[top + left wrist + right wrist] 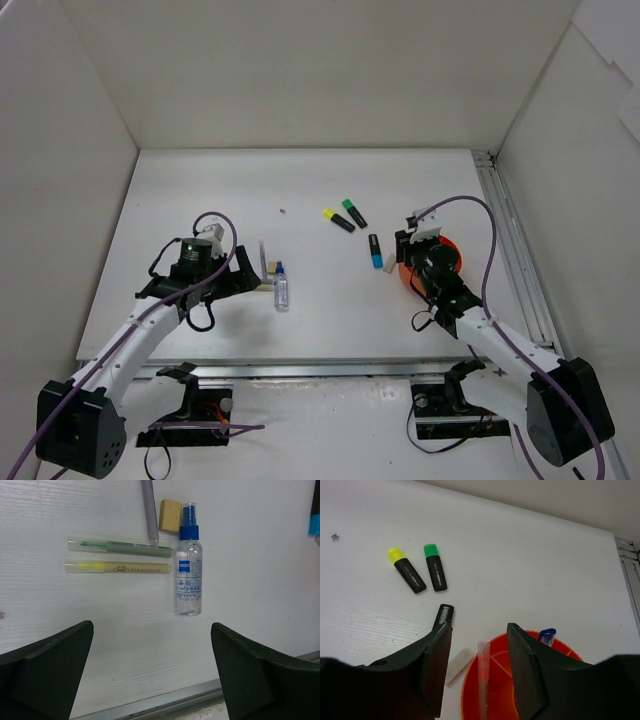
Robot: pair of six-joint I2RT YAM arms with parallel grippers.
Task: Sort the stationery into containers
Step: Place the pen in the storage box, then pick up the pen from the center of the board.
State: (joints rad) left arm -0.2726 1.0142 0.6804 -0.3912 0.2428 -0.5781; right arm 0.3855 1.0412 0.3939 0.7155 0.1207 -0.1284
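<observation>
My right gripper (480, 628) is open above the near-left rim of the round orange-red pot (555, 650). A thin red pen (483, 670) stands in the pot between the jaws, with a gap on each side. A blue pen (547, 635) sticks up at the pot's far rim. A white eraser (459, 666) lies just left of the pot, by a blue-capped highlighter (374, 252). The yellow (406, 569) and green (435, 566) highlighters lie farther off. My left gripper (152, 647) is open and empty, short of the clear blue-capped tube (189, 570).
Two thin pale pens, green-tipped (120, 547) and yellow-tipped (117, 567), lie left of the tube. A grey pen (148, 510) and a tan strip (170, 516) lie beyond them. The table's metal front edge (165, 698) runs nearer to me than my left fingers. White walls enclose the table.
</observation>
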